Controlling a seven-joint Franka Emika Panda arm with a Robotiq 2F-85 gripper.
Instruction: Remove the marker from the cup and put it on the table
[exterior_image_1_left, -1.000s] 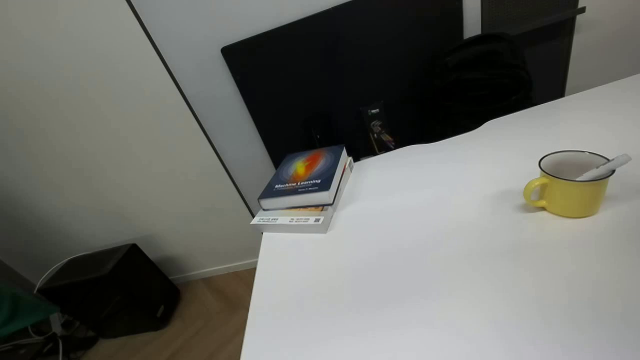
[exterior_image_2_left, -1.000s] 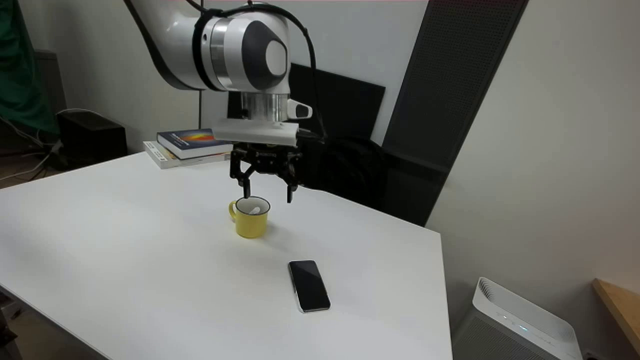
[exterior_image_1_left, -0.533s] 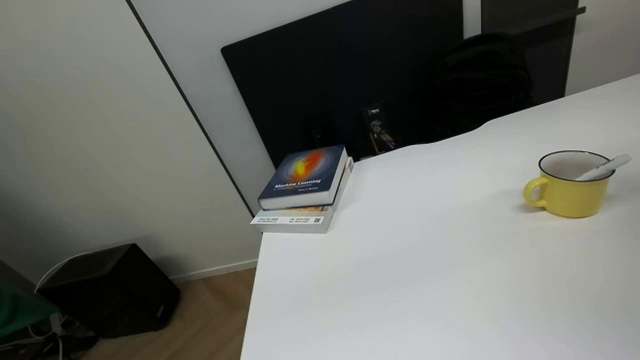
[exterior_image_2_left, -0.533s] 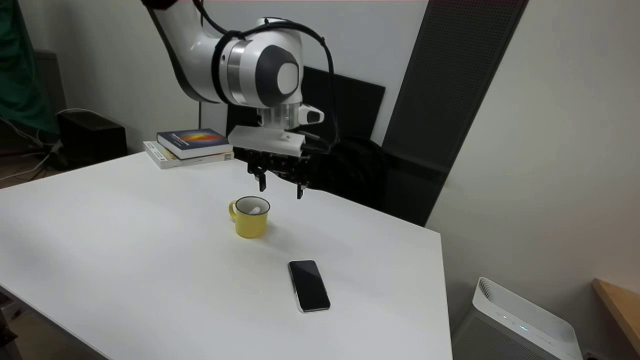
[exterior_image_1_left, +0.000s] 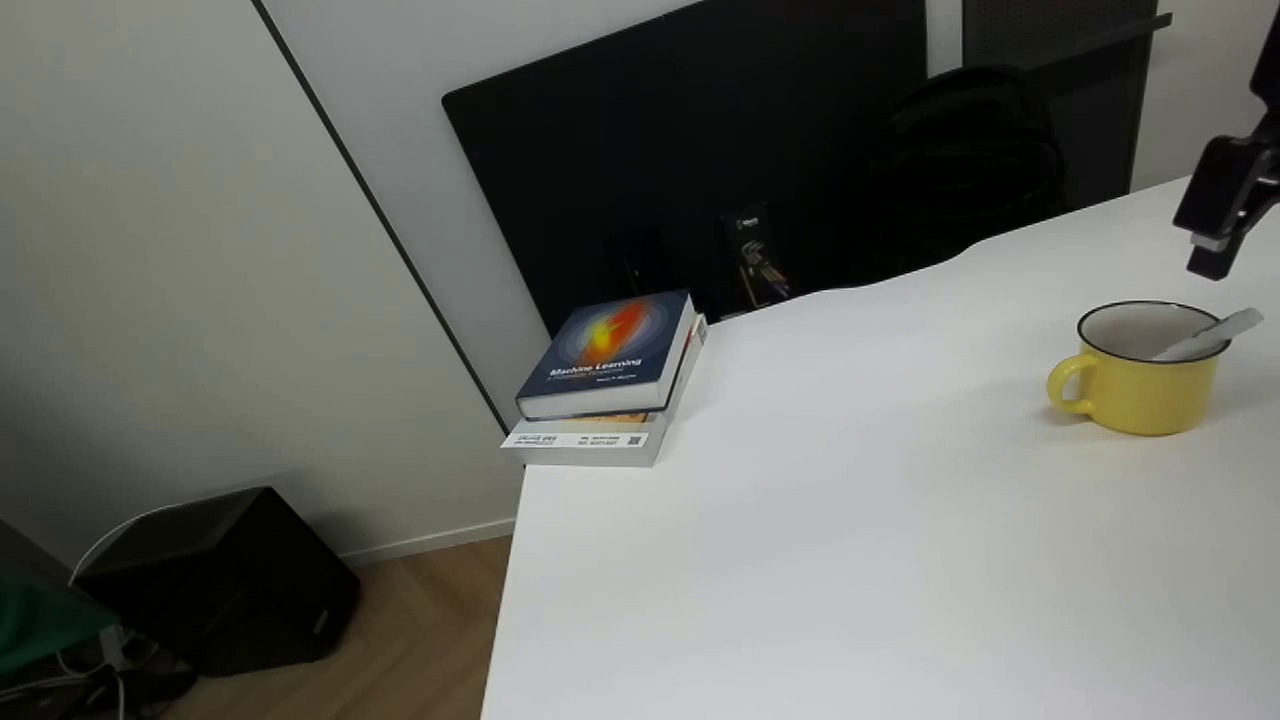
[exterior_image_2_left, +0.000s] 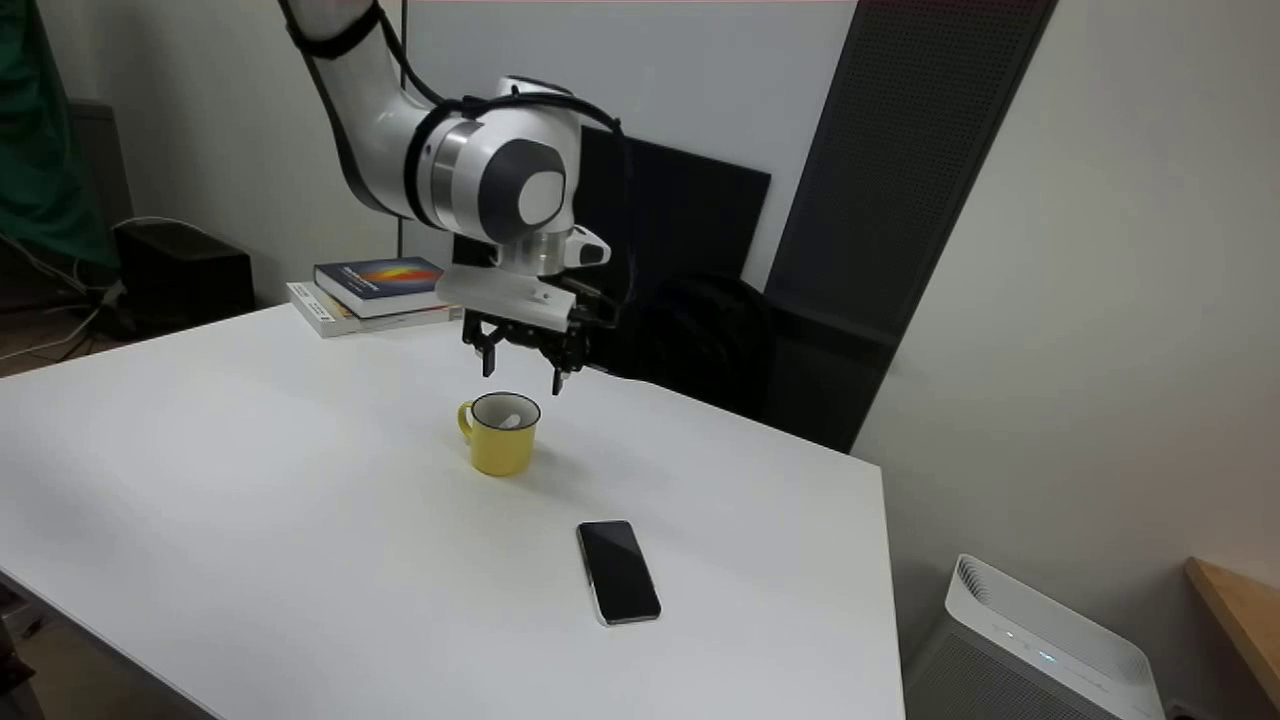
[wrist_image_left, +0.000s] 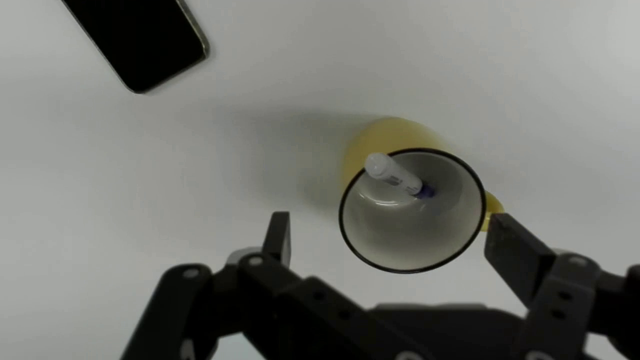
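Observation:
The yellow cup (exterior_image_1_left: 1145, 398) (exterior_image_2_left: 502, 452) (wrist_image_left: 390, 134) stands upright on the white table (exterior_image_1_left: 800, 560) (exterior_image_2_left: 300, 500) (wrist_image_left: 150, 175). The marker (exterior_image_1_left: 1212, 335) (exterior_image_2_left: 510, 421) (wrist_image_left: 397, 175) leans inside it, its whitish end past the rim and its blue end down inside. My gripper (exterior_image_2_left: 522, 377) (wrist_image_left: 391, 232) is open and empty, above and behind the cup in an exterior view. In the wrist view its fingers lie on either side of the cup's rim, the right one overlapping the handle. Only one finger (exterior_image_1_left: 1215, 215) shows in an exterior view, above the marker.
A black phone (exterior_image_2_left: 618, 572) (wrist_image_left: 140, 40) lies on the table near the cup. A stack of books (exterior_image_1_left: 600, 370) (exterior_image_2_left: 380, 295) sits at the table's back corner. A black panel (exterior_image_1_left: 700, 140) (exterior_image_2_left: 690, 200) and a dark backpack (exterior_image_1_left: 970, 150) are behind the table edge.
The arm has moved back and right, then left again in an exterior view; a finger now shows at the other exterior view's right edge. The cup and marker have not moved.

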